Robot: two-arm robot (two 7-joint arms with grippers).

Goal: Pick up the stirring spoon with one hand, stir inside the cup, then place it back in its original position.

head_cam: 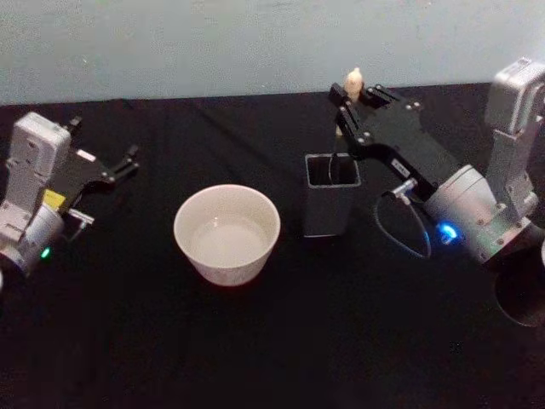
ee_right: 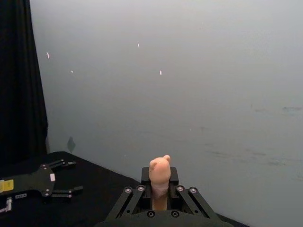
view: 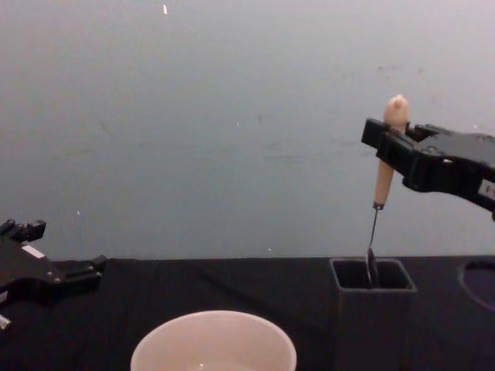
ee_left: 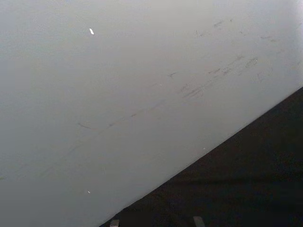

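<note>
My right gripper (head_cam: 345,104) is shut on the pale peach handle of the stirring spoon (view: 384,179), which hangs upright over the dark grey square holder (head_cam: 330,209). The spoon's thin shaft runs down and its small bowl dips just inside the holder's (view: 371,325) open top. In the right wrist view the handle tip of the spoon (ee_right: 159,171) pokes up between the fingers. The cream-white cup (head_cam: 227,234) stands left of the holder, with a pale, wet-looking bottom. My left gripper (head_cam: 119,175) rests open at the table's far left, away from the cup.
A black cloth covers the table (head_cam: 255,341), and a pale wall (view: 232,116) rises behind it. A dark round object (head_cam: 521,298) sits at the right edge under my right arm. There is free cloth in front of the cup and the holder.
</note>
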